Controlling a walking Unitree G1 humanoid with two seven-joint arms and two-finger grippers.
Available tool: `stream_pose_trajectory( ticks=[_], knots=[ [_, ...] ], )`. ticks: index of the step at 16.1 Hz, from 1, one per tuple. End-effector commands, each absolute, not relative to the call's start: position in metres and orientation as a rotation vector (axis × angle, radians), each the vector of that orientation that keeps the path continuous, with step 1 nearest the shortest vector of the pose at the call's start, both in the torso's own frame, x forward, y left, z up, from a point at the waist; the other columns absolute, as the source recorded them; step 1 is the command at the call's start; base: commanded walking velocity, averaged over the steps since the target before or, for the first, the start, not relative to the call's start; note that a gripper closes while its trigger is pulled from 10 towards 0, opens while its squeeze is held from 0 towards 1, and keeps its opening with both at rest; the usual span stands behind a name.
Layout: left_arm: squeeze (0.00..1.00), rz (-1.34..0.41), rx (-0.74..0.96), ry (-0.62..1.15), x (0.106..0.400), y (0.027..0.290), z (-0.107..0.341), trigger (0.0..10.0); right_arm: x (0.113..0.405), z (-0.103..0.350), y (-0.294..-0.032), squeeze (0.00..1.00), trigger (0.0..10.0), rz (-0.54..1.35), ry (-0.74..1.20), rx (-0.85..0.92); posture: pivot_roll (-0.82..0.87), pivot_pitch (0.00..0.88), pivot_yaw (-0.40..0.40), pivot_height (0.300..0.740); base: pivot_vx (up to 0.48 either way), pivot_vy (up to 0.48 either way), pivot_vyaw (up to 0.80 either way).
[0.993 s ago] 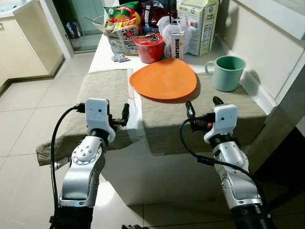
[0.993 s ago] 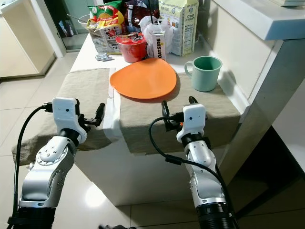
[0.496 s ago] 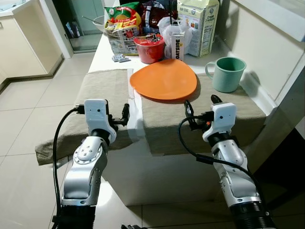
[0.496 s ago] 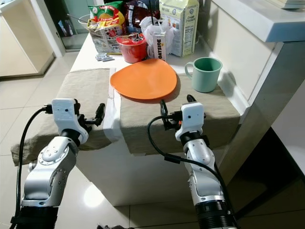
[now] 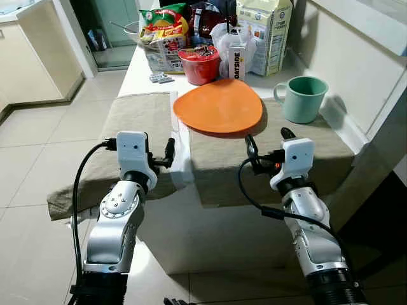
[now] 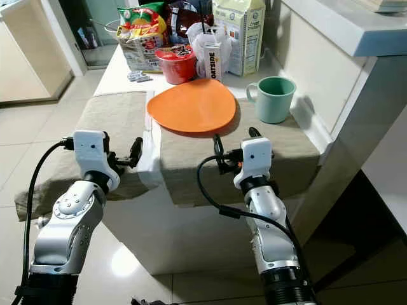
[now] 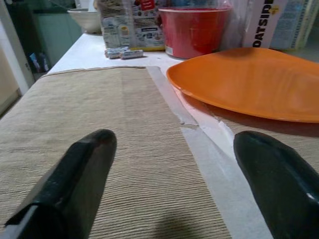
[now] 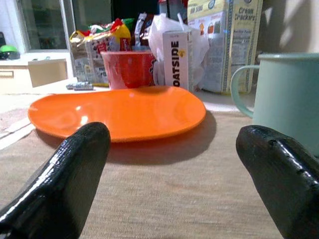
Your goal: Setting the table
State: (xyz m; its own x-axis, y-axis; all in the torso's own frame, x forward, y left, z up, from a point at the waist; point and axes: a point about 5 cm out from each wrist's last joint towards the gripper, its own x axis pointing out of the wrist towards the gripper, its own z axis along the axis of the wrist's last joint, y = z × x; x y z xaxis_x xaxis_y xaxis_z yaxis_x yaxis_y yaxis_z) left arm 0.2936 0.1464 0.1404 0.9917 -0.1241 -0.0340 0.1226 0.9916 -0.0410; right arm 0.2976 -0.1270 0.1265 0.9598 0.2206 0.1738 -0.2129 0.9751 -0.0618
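— While both arms hover at the near edge of the white counter (image 5: pixel 137 70), what to sort first, going L to R?

— Starting far L: beige woven placemat (image 5: pixel 137 121) lying flat, draped over the near edge, nothing on it. Left gripper (image 5: pixel 169 151) just above its inner corner, fingers wide apart, holding nothing. Then a strip of white tape or paper between the two mats.

— And the plate?

— Round orange plastic plate (image 5: pixel 219 105), mostly on the second beige placemat (image 5: pixel 267 149) but lapping over the gap, L rim reaching toward the first mat. Off-centre for a setting, prob. needs sliding R and nearer the edge.

— Which arm for that?

— Right gripper (image 5: pixel 267 143), low over the R mat just short of the plate's near rim, jaws spread wide, empty. Best approach judged: keep low, pinch the near rim w/ one finger under, one on top; thin shallow rim, so easy to skid it away instead of gripping. Slide rather than lift, slowly, or the mat bunches.

— Anything further R?

— Mint-green ceramic mug (image 5: pixel 304 97), upright at the R mat's far corner, handle toward the plate, near it but apart. Watch the R finger doesn't knock it. Behind: red cup noodle tub (image 5: pixel 199 61), small Oatside carton (image 5: pixel 237 61), snack bags, cracker box; leave alone.
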Motion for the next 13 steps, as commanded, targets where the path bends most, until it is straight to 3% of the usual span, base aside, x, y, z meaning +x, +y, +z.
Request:
stream_pose_trajectory(
  ticks=[1,4,5,8,9,10,13],
  knots=[
    [0.0,-0.134,-0.03,0.027,0.294,0.146,0.142,0.0,0.299,0.13,-0.122,0.0,10.0,0.236,-0.196,-0.036,-0.15,0.0,0.114,0.74,0.0,0.0,0.0],
    [0.0,-0.153,-0.029,0.059,0.296,0.141,0.139,0.0,0.298,0.129,-0.122,0.0,10.0,0.233,-0.194,-0.036,-0.15,0.0,0.117,0.74,0.0,0.0,0.0],
    [0.0,-0.129,-0.137,0.101,0.302,0.144,0.139,10.0,0.298,0.13,-0.123,0.0,10.0,0.23,-0.194,-0.036,-0.16,0.0,0.115,0.74,0.0,0.0,0.0],
    [0.0,-0.163,-0.116,0.034,0.321,0.147,0.166,10.0,0.298,0.129,-0.123,0.0,10.0,0.232,-0.194,-0.038,-0.16,0.0,0.115,0.74,0.0,0.0,0.0],
    [0.0,-0.173,-0.101,0.017,0.326,0.146,0.173,3.7,0.298,0.129,-0.123,0.0,10.0,0.231,-0.193,-0.038,-0.15,0.0,0.116,0.74,0.0,0.0,0.0],
    [0.0,-0.197,-0.085,-0.03,0.327,0.146,0.18,0.0,0.298,0.129,-0.122,0.0,10.0,0.231,-0.194,-0.037,-0.16,0.0,0.124,0.74,0.0,0.0,0.0],
    [0.0,-0.193,-0.104,0.034,0.324,0.144,0.166,0.0,0.297,0.129,-0.123,0.0,10.0,0.225,-0.195,-0.034,-0.16,0.0,0.125,0.74,0.0,0.0,0.0]
  ],
)
